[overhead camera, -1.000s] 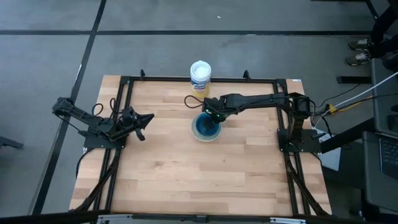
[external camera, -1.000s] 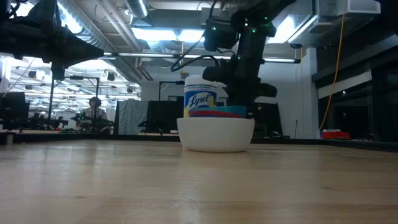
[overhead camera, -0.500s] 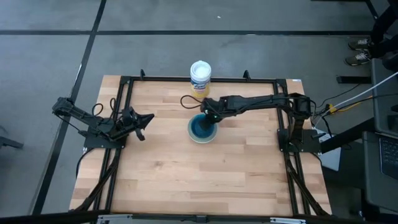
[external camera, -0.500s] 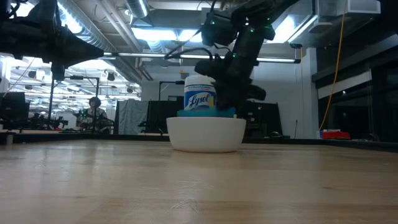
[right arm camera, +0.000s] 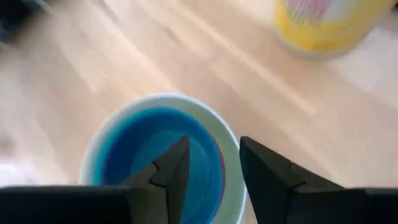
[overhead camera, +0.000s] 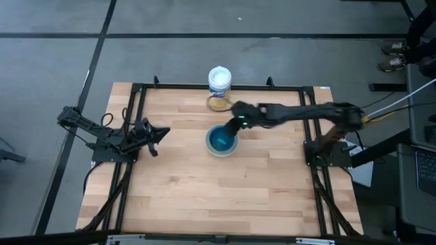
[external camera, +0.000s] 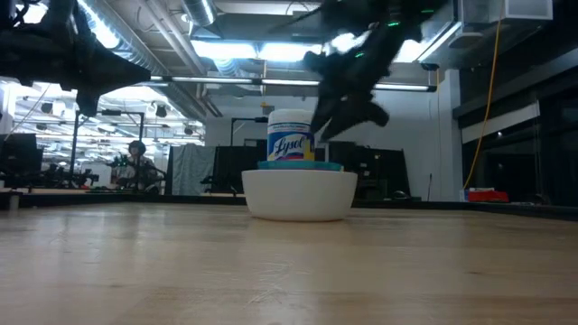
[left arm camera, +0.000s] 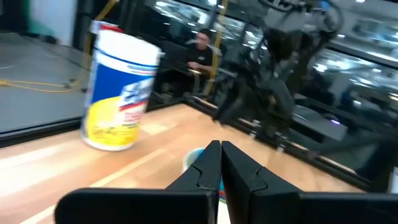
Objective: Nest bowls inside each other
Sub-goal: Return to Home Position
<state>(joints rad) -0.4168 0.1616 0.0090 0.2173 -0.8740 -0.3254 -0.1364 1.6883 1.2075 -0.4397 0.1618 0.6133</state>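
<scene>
The bowls stand nested in one stack [overhead camera: 222, 141] at the table's middle: a white outer bowl [external camera: 300, 195], and inside it a teal bowl [right arm camera: 149, 152] with its rim [external camera: 300, 165] just above the white one. A red sliver [right arm camera: 222, 169] shows between the two. My right gripper [right arm camera: 214, 163] hangs open just above the stack's far right rim, slanting down, and touches nothing. It also shows in the high view [overhead camera: 235, 124]. My left gripper [overhead camera: 154, 134] waits shut at the table's left, pointing level toward the stack [left arm camera: 219, 158].
A white canister with a yellow label [overhead camera: 219, 84] stands at the far edge just behind the stack, and also shows in the low view [external camera: 291, 137]. A black frame [overhead camera: 136, 92] runs round the table. Bare wood lies near and to both sides of the stack.
My right gripper has let go of the teal bowl, risen off the stack and tipped more toward level. The teal bowl has sunk lower into the white one. Before that, the whole stack slid a little toward the table's left.
</scene>
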